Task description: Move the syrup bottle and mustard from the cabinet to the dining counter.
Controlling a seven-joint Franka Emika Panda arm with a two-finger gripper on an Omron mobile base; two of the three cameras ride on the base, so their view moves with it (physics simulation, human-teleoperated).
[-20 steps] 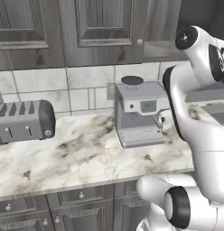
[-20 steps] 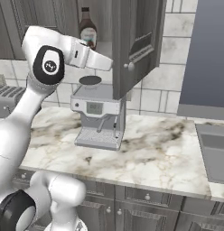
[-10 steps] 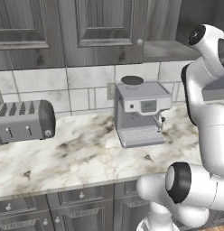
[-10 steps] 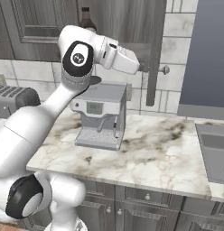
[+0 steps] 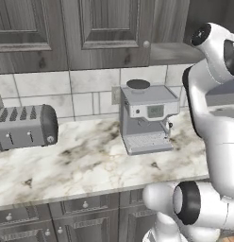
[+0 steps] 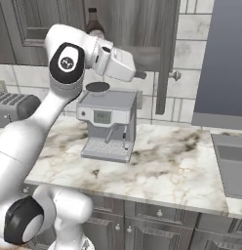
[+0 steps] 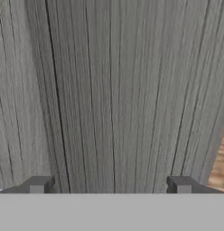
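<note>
The syrup bottle [image 6: 93, 22], dark brown with a dark cap, stands on the shelf of the cabinet [image 6: 142, 24], partly hidden behind my arm. The cabinet's door [image 6: 167, 53] stands open and edge-on, its knob [image 6: 175, 75] pointing right. My gripper [image 6: 140, 74] hangs just below the shelf, left of that door, above the coffee machine. In the hand view my gripper [image 7: 109, 187] is open with nothing between its fingertips [image 7: 39, 185], facing a grey wood-grain panel [image 7: 109, 90] close up. The mustard and the dining counter are out of view.
A grey coffee machine [image 6: 108, 124] [image 5: 147, 118] stands on the marble counter [image 6: 167, 166] under my hand. A toaster [image 5: 24, 126] sits to its left. A sink [image 6: 232, 161] lies at the far right. Closed cabinet doors [image 5: 109, 28] hang above the counter.
The cabinet door has swung from an angled stand to edge-on. My arm's elbow has shifted right and my hand has moved right and down, away from the bottle. The jaws stay open.
</note>
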